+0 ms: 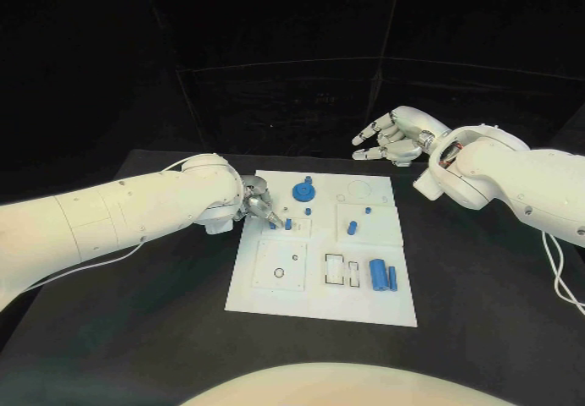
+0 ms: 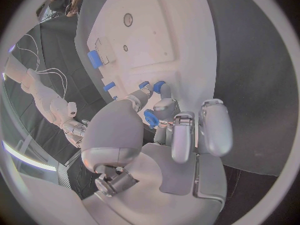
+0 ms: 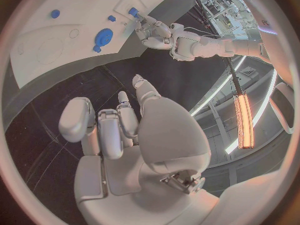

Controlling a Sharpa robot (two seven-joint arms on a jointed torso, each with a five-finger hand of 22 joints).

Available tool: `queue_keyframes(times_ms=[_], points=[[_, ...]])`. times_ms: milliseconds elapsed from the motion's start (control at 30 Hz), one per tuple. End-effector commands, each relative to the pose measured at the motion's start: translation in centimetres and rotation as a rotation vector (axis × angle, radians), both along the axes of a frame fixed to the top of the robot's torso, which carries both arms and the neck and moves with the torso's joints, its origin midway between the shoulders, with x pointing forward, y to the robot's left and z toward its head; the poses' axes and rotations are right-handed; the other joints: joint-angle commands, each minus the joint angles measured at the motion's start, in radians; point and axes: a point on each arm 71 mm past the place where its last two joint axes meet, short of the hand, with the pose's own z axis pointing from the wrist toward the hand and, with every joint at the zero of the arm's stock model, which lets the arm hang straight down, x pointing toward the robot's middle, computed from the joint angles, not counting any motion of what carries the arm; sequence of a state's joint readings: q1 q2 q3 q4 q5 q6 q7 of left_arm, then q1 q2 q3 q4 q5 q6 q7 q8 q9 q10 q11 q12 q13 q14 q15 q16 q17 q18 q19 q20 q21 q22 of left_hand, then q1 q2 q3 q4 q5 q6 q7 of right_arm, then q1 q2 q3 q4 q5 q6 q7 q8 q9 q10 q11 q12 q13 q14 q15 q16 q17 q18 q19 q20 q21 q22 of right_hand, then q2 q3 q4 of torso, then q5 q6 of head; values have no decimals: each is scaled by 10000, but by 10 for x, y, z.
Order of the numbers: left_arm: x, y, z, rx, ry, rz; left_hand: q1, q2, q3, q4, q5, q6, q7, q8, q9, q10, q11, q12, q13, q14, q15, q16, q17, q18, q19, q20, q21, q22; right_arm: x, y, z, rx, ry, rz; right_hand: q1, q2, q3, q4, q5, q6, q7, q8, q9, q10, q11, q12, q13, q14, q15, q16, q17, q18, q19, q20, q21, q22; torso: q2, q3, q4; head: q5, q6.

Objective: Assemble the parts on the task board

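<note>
Reaching in from the table's edge, the left arm point(image 1: 122, 211) lies low across the black table point(image 1: 146, 338) and brings the left hand point(image 1: 257, 201) to the left side of the task board point(image 1: 319, 292). Its fingers point down at the board, and in the left wrist view the thumb and one fingertip point(image 2: 164, 107) close on a small blue peg point(image 2: 159, 87). A second blue peg point(image 1: 289, 225) stands just beside that hand, further onto the board, and a third point(image 1: 308, 211) stands near it.

The right arm point(image 1: 524, 190) is bent and raised beyond the far-right corner of the task board. The right hand point(image 1: 388, 135) hangs above the table past the board's far edge, palm facing the board, fingers loosely curled but apart, holding nothing.

On the task board, a round blue knob point(image 1: 303, 191) sits near the far edge, just beside the left hand. A short blue peg point(image 1: 351, 227) lies toward the board's middle. Two longer blue bars point(image 1: 379, 274) lie side by side at the board's right edge, next to a set of rectangular slots point(image 1: 340, 271). A square recessed panel point(image 1: 281, 265) with small holes occupies the board's near-left part.
</note>
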State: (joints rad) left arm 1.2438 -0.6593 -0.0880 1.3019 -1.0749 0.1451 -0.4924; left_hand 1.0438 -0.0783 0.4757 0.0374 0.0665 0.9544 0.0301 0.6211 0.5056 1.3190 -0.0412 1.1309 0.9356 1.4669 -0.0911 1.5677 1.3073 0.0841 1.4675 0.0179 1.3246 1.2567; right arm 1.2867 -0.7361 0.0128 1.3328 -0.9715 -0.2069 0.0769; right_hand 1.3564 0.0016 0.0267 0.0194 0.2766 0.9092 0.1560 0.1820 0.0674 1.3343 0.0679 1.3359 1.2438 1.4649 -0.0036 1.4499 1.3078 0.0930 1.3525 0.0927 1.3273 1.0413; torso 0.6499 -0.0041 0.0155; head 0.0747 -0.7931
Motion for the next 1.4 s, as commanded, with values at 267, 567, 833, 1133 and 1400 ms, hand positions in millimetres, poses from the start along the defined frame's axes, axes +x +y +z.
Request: queue_keyframes(times_ms=[267, 567, 833, 1133, 1400], points=[[4, 2, -1, 151, -63, 197, -236, 83, -287, 149, -8, 64, -3, 66, 2, 17, 0, 37, 2, 1039, -97, 31, 2635, -153, 147, -99, 21, 16, 0, 1, 1, 16, -32, 115, -12, 82, 21, 39, 58, 53, 1, 44, -7, -53, -2, -27, -17, 539, -75, -38, 239, 66, -73, 9, -45, -19, -6, -2, -1, -18, 2], [6, 5, -1, 129, -113, 304, 420, 592, 178, -130, 69, -204, -16, -36, -45, -110, -24, -72, -109, 1039, -131, 31, 2635, -123, 111, -132, -83, -89, 0, 1, 1, 15, -31, 118, -12, 82, 21, 39, 58, 53, 1, 44, -7, -53, -2, -27, -17, 539, -75, -38, 239, 66, -73, 9, -45, -19, -4, -5, 4, -31, 8], [4, 1, -1, 16, 24, 112, 782, 535, 1728, -756, 148, -450, 158, -113, -82, -226, 108, -251, -283, 1039, -18, 31, 2635, -114, 86, -49, -172, -150, 0, 1, 1, 9, -18, 129, -12, 82, 21, 39, 58, 53, 1, 44, -7, -53, -2, -27, -17, 539, -75, -38, 239, 66, -73, 9, -45, -19, -2, -7, 10, -30, -2], [4, -1, -1, -242, 172, 225, 730, 527, 1880, -773, 141, -431, 161, -75, -60, -212, 113, -247, -280, 1039, -13, 31, 2635, -111, 84, -38, -183, -156, 0, 2, 1, 11, -18, 137, -12, 82, 21, 39, 58, 53, 1, 44, -7, -53, -2, -27, -17, 539, -75, -38, 239, 66, -73, 9, -45, -19, -7, 0, 6, -28, -4], [5, -2, -1, -276, 195, 223, 702, 503, 1963, -799, 134, -424, 159, -45, -41, -200, 112, -241, -278, 1039, -11, 31, 2635, -110, 85, -34, -185, -153, 0, 2, 1, 12, -18, 139, -12, 82, 21, 39, 58, 53, 1, 44, -7, -53, -2, -27, -17, 539, -75, -38, 239, 66, -73, 9, -45, -19, -4, 4, -2, -49, -11]])
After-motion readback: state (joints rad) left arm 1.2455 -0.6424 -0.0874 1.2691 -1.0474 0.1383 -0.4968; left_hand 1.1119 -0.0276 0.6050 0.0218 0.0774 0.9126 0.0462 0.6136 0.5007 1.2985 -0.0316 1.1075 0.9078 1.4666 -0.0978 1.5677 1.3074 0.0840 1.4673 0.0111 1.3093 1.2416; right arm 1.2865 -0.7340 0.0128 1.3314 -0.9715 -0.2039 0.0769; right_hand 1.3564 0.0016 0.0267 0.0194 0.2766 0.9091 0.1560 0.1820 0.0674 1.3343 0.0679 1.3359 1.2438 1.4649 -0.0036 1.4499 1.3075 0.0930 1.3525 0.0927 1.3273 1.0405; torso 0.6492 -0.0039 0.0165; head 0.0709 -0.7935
